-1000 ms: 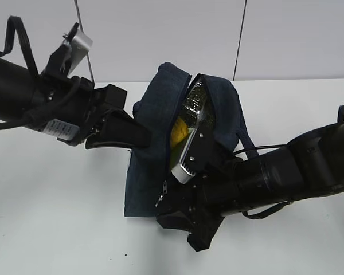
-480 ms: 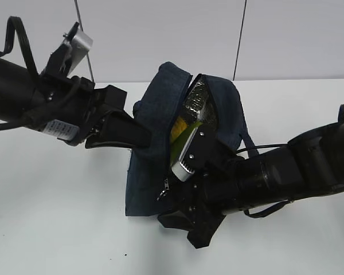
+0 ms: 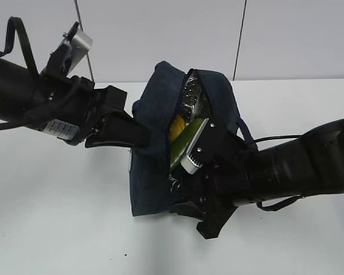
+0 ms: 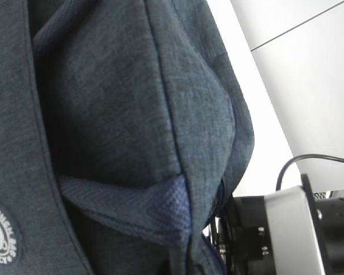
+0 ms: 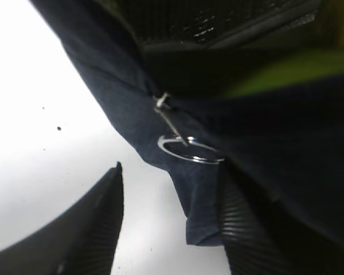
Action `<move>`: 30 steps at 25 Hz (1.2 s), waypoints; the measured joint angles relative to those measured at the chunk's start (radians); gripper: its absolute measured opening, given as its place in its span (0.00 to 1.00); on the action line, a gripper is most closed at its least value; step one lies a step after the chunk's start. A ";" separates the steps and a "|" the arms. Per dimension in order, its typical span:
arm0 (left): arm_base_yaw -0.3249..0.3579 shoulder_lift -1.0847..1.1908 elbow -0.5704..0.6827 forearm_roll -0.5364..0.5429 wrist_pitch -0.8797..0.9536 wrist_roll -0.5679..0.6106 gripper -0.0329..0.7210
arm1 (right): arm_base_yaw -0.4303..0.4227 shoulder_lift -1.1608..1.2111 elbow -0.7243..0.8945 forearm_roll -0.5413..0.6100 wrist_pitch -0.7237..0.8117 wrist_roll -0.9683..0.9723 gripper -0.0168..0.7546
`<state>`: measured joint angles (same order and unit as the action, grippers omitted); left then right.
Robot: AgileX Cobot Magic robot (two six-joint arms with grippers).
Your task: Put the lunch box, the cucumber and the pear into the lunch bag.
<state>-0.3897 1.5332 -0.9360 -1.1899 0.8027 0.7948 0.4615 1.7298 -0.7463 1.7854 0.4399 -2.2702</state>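
White counter (image 3: 57, 223) holds the lunch bag (image 3: 155, 114); left end effector (image 3: 139, 135) pinches its side, right end effector (image 5: 166, 229) spread wide: go slowly.

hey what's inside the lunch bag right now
Through the open top of the lunch bag you can see a yellow piece, likely the pear, a green edge and silvery lining. The right arm and the bag's fabric cover everything deeper, so the full contents can't be seen.

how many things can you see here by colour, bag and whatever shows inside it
navy: 1, the lunch bag
yellow: 1, the pear showing in the opening
green: 1, the lunch box edge, or maybe the cucumber, cannot tell which
silver: 1, the ring pull
total: 4
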 joint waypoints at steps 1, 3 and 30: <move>0.000 0.001 0.000 0.000 0.000 0.000 0.02 | 0.000 0.000 0.002 0.000 -0.002 0.000 0.57; 0.000 0.001 0.000 0.000 0.000 0.000 0.02 | 0.000 0.000 0.002 0.002 -0.004 0.004 0.57; 0.000 0.001 0.000 0.002 0.003 0.003 0.02 | 0.000 0.013 0.002 0.007 0.120 0.010 0.56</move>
<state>-0.3897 1.5340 -0.9360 -1.1880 0.8057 0.7980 0.4615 1.7432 -0.7439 1.7928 0.5597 -2.2601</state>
